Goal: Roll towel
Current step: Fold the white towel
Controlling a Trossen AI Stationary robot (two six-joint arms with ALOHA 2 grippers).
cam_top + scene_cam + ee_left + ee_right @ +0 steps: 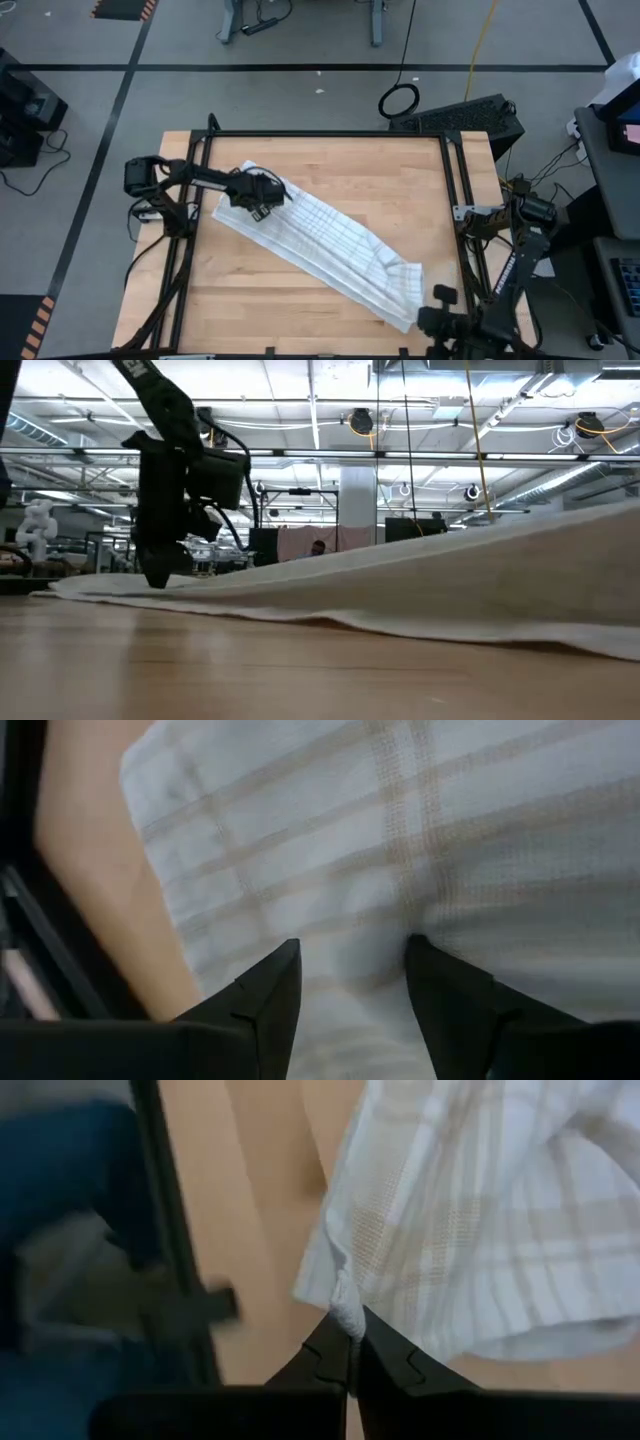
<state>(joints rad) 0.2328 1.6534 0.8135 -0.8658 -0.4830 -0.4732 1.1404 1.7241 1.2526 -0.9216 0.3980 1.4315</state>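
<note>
My right fingers [349, 1342] are pinched tight on a bunched corner of the white thin cloth towel with its fine grey check lines [320, 245], and in the right wrist view a little nub of fabric sticks up just where the two tips meet. My left fingers [345, 982] stand apart, tips down on the towel's other end, with flat cloth showing between them; I judge they are pressing it rather than gripping, since nothing is gathered in the gap.

Outward from there, the towel lies as a long band slanting across the pale wooden table [330, 165], from my left gripper [262, 195] near the table's left side to my right gripper [437, 318] near the right front corner. It is stretched out and not yet rolled at all.

My worry is the right pinch: it holds only a small tuft, so a pull could slip it free. If my left tips close on one layer, the roll may start crooked. A tug from either end could also drag the whole band instead of turning it.
</note>
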